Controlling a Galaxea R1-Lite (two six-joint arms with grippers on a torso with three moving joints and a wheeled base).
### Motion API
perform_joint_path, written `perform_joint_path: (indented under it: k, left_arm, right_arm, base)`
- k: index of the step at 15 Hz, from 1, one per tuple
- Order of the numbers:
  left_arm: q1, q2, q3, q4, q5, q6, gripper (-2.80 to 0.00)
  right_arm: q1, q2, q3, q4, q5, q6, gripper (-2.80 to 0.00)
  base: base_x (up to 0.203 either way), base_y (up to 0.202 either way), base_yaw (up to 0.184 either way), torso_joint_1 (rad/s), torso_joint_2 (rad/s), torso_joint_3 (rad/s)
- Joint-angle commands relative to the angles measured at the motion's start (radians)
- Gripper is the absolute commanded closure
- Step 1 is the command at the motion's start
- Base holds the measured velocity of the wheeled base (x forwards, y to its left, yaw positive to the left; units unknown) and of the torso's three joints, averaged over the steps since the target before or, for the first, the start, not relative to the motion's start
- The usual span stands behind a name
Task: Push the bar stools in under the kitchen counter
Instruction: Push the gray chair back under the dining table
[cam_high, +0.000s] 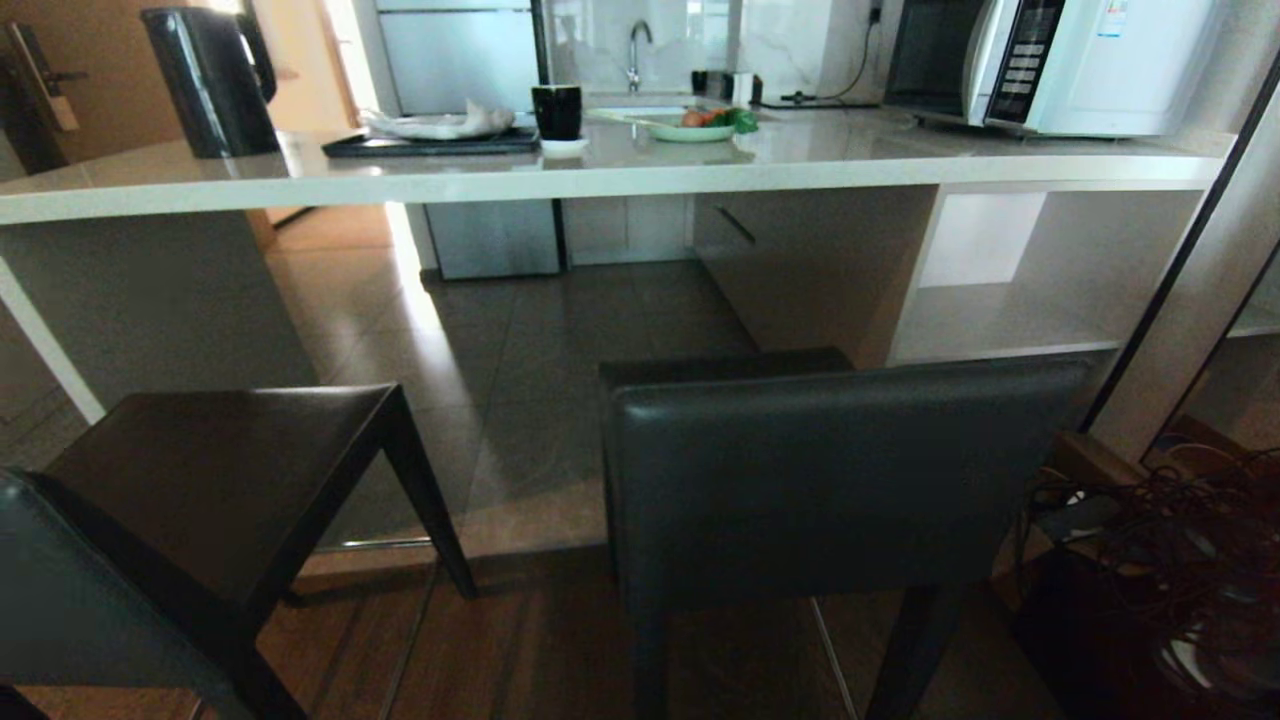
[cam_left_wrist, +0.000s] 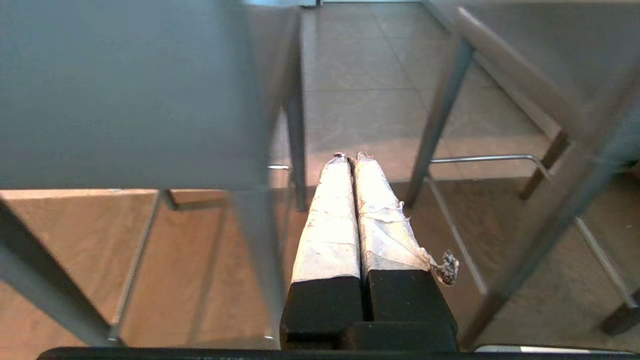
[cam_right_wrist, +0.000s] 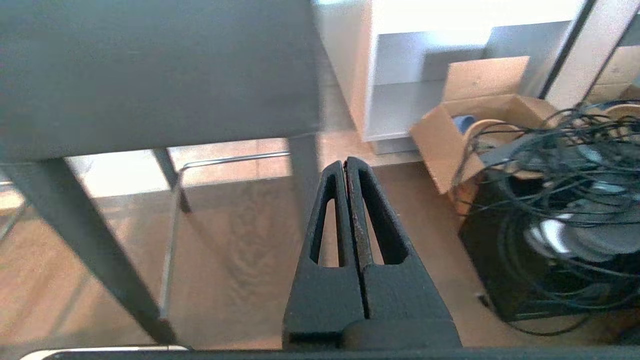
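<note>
From the head view, you have both bar stools (cam_high: 840, 470) pulled out in front of the bench (cam_high: 600, 175); the microwave's label is unreadable. Left wrist: left gripper (cam_left_wrist: 350, 157) jaws closed, empty, between the stools. Right wrist: right gripper (cam_right_wrist: 346, 162) jaws closed, empty, beside the stool.

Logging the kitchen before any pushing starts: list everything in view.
bar stools: two, dark grey, pulled out before the counter; left, right
kitchen counter: one, pale grey-white, across the back
kettle: one, black, counter's left end
tray: one, black, holds white cloth
cup: one, black, mid-counter
plate: one, green, holds food
microwave: one, white, counter's right end
cables: dark tangle, floor at right
cardboard box: one, brown, beside the cables
left tool: shut, empty, low behind the stools
right tool: shut, empty, low behind the stools
</note>
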Motion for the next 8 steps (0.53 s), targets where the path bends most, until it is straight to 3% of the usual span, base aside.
perform_joint_path:
  k: [1,8]
  left_arm:
    - [0.000,0.001,0.000,-0.001,0.000,0.000,0.00]
    - [0.000,0.001,0.000,-0.001,0.000,0.000,0.00]
  right_arm:
    - [0.000,0.001,0.000,0.000,0.000,-0.001,0.00]
    - [0.000,0.001,0.000,0.000,0.001,-0.001,0.00]
  base:
    - [0.000,0.196,-0.002,0.002,0.01,0.007]
    - [0.000,0.198,-0.001,0.004,0.00,0.000]
